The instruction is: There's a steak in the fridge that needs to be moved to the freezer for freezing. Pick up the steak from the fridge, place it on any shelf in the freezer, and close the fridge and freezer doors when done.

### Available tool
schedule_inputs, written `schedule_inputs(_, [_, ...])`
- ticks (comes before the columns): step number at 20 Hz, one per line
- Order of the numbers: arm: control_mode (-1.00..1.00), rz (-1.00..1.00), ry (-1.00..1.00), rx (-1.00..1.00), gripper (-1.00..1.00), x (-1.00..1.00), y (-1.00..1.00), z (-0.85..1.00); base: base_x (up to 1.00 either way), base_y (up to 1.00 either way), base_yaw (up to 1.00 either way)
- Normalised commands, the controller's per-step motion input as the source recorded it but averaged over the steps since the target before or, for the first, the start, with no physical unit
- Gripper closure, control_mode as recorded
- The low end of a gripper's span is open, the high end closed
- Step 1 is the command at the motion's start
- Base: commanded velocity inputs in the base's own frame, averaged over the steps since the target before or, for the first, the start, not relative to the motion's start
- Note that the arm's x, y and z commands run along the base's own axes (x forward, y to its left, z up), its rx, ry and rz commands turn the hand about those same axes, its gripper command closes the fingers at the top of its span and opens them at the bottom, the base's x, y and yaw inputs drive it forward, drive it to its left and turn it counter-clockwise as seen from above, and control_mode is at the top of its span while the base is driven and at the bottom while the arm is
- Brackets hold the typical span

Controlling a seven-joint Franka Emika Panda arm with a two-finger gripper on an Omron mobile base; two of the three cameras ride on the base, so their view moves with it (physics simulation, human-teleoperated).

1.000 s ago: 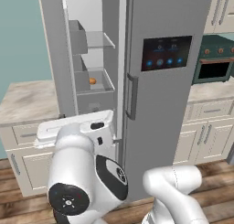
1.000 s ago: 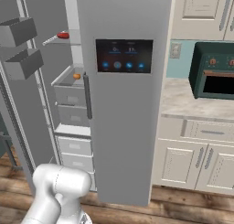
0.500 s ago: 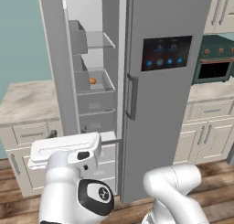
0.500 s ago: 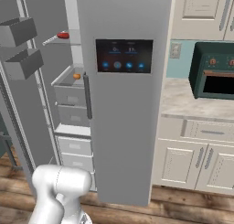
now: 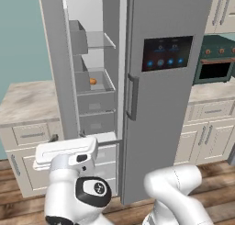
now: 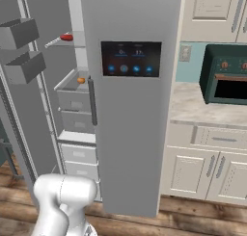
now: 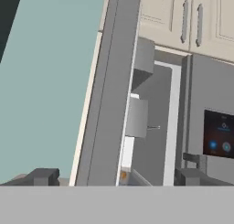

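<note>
Left base view gives me the change: over the last second the arm's white hand has sunk lower, and it now hangs below and left of the bar handle on the fridge door (image 5: 165, 104). Nothing else in the scene has shifted, so the base has stood still.

Hand view shows the gripper (image 7: 116, 177) spread wide with nothing between its fingertips.

The steak (image 6: 65, 37) lies flat on the upper glass shelf (image 5: 98, 40) of the freezer (image 5: 112, 36), left of the fridge door and level with the top of its blue-lit panel. A small orange item (image 5: 92, 81) sits in a bin further down.

I judge the transfer done and the fridge door shut, leaving only the plain freezer door (image 5: 57, 59) to swing closed.

The steak's long axis seems to run side to side across the shelf, though it is too small to tell which end points where.
</note>
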Motion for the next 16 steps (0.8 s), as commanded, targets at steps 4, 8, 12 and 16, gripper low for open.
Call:
schedule_inputs(4, [-1.0,-0.11,0.0,0.0,-1.0,0.21,0.38,-0.3,0.0,0.0,0.0])
schedule_inputs(8, [-1.0,-0.12,0.0,0.0,-1.0,0.23,0.14,-0.22,0.0,0.0,0.0])
schedule_inputs(12, [-1.0,-0.13,0.0,0.0,-1.0,0.3,0.13,-0.22,0.0,0.0,0.0])
schedule_inputs(16, [-1.0,-0.14,0.02,0.0,-1.0,0.49,0.09,-0.23,0.0,0.0,0.0])
